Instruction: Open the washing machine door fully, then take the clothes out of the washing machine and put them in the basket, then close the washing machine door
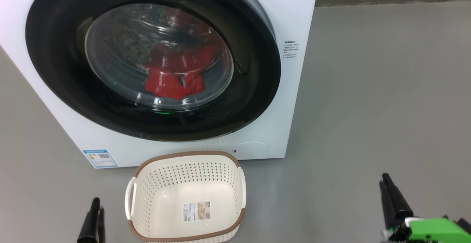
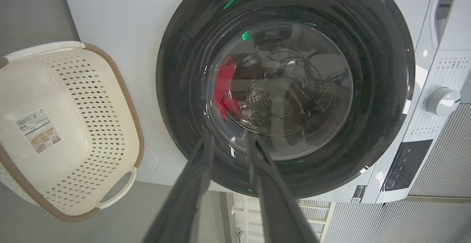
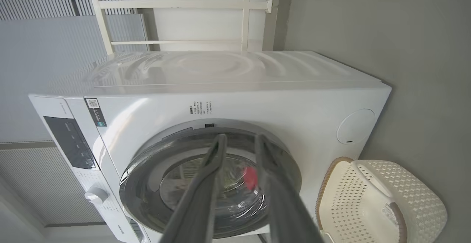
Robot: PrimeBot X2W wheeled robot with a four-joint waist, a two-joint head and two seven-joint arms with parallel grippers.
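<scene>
Door shut, clothes inside, both claws empty.

The first step is not yet begun: the round, glossy black-rimmed glass washing machine door (image 1: 254, 74) sits closed on the big white front-loading washing machine (image 1: 290, 22), with bright red fabric clothes (image 1: 171, 75) heaped behind the glass. The left gripper (image 1: 98, 204) and right gripper (image 1: 383, 178) hover low over the near side of the grey floor (image 1: 368, 88), fingers slightly parted, pinching nothing. Next, one claw likely must hook the door's rim and swing it wide. The cream perforated plastic basket (image 1: 184, 173) stands just before the machine's foot, below the door, so the swing may pass close above it. There is open floor to the right.
</scene>
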